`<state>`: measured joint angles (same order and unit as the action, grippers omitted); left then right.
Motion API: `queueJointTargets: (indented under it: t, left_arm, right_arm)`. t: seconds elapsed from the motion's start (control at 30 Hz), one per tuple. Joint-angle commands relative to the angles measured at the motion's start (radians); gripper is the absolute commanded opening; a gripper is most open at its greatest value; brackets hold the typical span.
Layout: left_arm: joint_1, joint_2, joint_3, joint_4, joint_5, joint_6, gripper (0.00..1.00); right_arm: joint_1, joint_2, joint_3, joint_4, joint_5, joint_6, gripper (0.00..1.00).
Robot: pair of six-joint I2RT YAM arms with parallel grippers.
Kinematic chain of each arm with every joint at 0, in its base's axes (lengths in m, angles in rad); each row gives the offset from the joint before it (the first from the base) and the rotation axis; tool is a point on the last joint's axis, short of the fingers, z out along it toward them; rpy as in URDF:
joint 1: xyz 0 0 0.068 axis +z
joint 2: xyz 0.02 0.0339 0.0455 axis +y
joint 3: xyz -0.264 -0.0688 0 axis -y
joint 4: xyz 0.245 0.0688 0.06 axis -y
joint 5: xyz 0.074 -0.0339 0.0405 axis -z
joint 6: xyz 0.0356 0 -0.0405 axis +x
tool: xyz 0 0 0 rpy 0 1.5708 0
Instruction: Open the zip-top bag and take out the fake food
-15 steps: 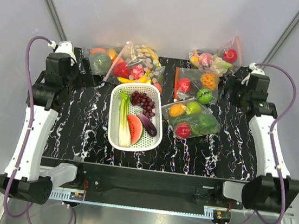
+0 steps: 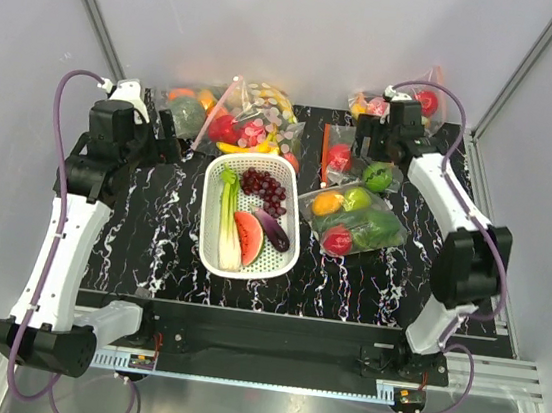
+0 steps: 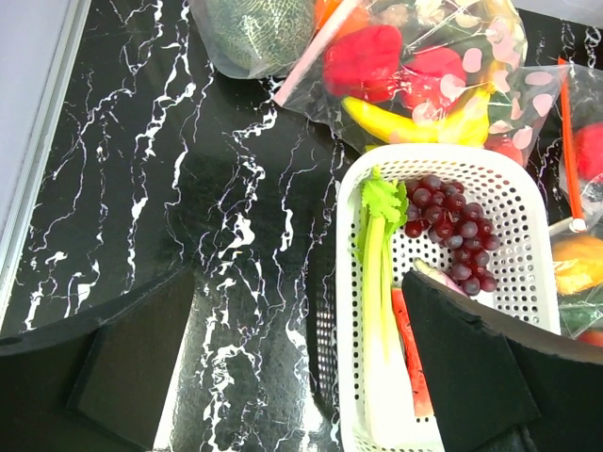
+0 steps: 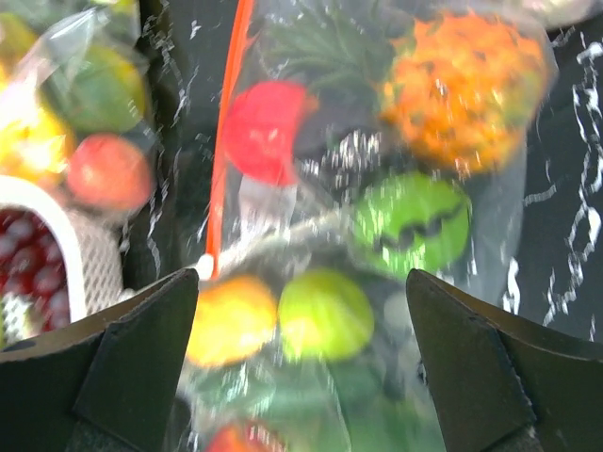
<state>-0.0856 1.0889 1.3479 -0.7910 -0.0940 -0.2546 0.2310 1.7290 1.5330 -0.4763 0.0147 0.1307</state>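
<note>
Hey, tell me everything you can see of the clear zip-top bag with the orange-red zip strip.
The zip-top bag is clear, crinkly, glare-streaked plastic lying flat on the black marbled table. Its orange-red zip strip runs straight along one edge and looks shut. Inside sit a pineapple, a red round fruit and a green round fruit. Another filled bag meets its near edge. The right gripper hovers above, fingers open, apparently not touching.

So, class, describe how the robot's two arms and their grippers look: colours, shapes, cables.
Both the left arm and right arm have smooth white shells with black joint housings. A purple cable loops along each. The left gripper and right gripper have broad, matte black, wedge-shaped fingers.
</note>
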Motion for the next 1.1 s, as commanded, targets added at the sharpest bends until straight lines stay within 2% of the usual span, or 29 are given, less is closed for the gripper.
queueJointTargets:
  t: [0.0,0.07,0.33,0.53,0.67,0.7,0.77,0.8,0.9,0.93,1.0,1.07]
  left_arm:
    - [0.003,-0.001,0.002,0.047,0.03,0.008,0.99]
    - [0.003,-0.004,0.002,0.039,0.022,0.009,0.99]
    - [0.003,-0.003,-0.001,0.024,0.005,0.012,0.99]
    - [0.001,0.008,-0.003,0.035,0.011,0.006,0.99]
    - [0.003,0.022,-0.003,0.044,0.031,0.0,0.99]
    - [0.003,0.023,-0.001,0.05,0.033,0.0,0.99]
    - [0.001,0.032,0.003,0.052,0.037,0.002,0.99]
    - [0.003,0.035,0.005,0.055,0.039,0.002,0.99]
    - [0.003,0.042,0.013,0.056,0.045,0.003,0.99]
    - [0.003,0.043,0.016,0.056,0.045,0.003,0.99]
    - [0.003,0.04,0.014,0.058,0.045,0.002,0.99]
    - [0.003,0.032,0.007,0.061,0.045,0.0,0.99]
  right_arm:
    - [0.01,0.113,0.124,0.047,0.05,-0.031,0.98]
    - [0.028,0.188,0.214,0.03,0.06,-0.065,0.98]
    - [0.036,0.357,0.332,-0.018,0.145,-0.111,0.98]
    - [0.036,0.36,0.294,-0.054,0.143,-0.085,0.95]
    - [0.036,0.348,0.254,-0.061,0.137,-0.071,0.77]
    - [0.036,0.349,0.253,-0.067,0.136,-0.066,0.66]
    - [0.036,0.35,0.248,-0.073,0.13,-0.062,0.54]
    - [0.036,0.35,0.25,-0.074,0.126,-0.062,0.35]
    - [0.036,0.359,0.266,-0.084,0.129,-0.06,0.17]
    - [0.036,0.362,0.288,-0.097,0.131,-0.06,0.08]
    - [0.036,0.366,0.309,-0.114,0.136,-0.062,0.01]
    - [0.036,0.356,0.338,-0.133,0.145,-0.062,0.0]
